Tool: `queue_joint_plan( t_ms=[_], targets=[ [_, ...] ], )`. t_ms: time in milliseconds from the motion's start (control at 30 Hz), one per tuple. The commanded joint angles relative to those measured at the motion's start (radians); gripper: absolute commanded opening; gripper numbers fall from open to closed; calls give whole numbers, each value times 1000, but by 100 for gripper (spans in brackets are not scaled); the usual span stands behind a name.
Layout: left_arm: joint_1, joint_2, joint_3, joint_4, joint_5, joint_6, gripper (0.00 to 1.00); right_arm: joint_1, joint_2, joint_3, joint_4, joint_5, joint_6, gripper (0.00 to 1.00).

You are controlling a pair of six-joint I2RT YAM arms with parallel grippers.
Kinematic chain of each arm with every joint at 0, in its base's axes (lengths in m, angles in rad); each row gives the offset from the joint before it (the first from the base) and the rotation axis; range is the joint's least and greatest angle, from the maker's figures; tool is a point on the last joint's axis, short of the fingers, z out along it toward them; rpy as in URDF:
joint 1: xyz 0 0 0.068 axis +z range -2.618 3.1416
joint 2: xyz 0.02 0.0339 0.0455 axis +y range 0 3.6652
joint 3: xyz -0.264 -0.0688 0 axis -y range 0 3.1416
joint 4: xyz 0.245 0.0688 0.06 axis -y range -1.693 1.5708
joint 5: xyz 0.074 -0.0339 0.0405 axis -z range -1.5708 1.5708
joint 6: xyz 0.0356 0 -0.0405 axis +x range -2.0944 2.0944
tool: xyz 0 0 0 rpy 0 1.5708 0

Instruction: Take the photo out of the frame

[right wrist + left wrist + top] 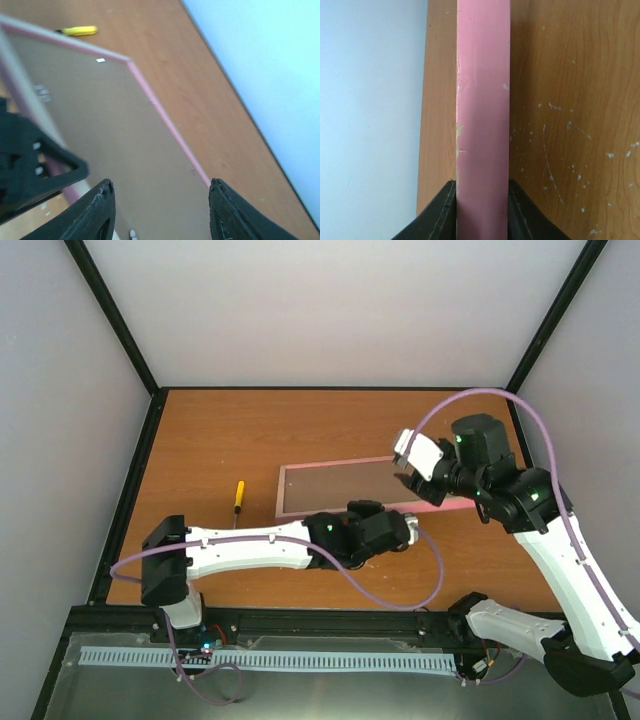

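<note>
While the left gripper (482, 212) is pinching the frame (482, 100) by its pink rail between closed fingers, the right gripper (160, 192) is hovering, fingers spread, above the backing board (110, 125). That board is covering the photo beneath them, so removal is not yet starting.

No text, brand, label or number can be read anywhere — the frame (482, 125) bears none either.

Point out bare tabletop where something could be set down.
Bare: the strip of table between the frame and the back wall, and the corner left of the yellow screwdriver. Crowded: the frame's near edge and right end, at the left gripper and right gripper.
</note>
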Motion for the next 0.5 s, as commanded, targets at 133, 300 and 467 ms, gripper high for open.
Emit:
queue_joint_plan(
  t_ms=[133, 300, 467],
  targets=[
    [30, 47, 340, -279, 27, -252, 1, -82, 9, 93, 123, 167, 123, 48],
    [66, 119, 605, -471, 138, -370, 1, -103, 17, 100, 137, 198, 145, 47],
    [91, 125, 699, -471, 197, -368, 1, -152, 8, 114, 182, 287, 183, 46]
  ],
)
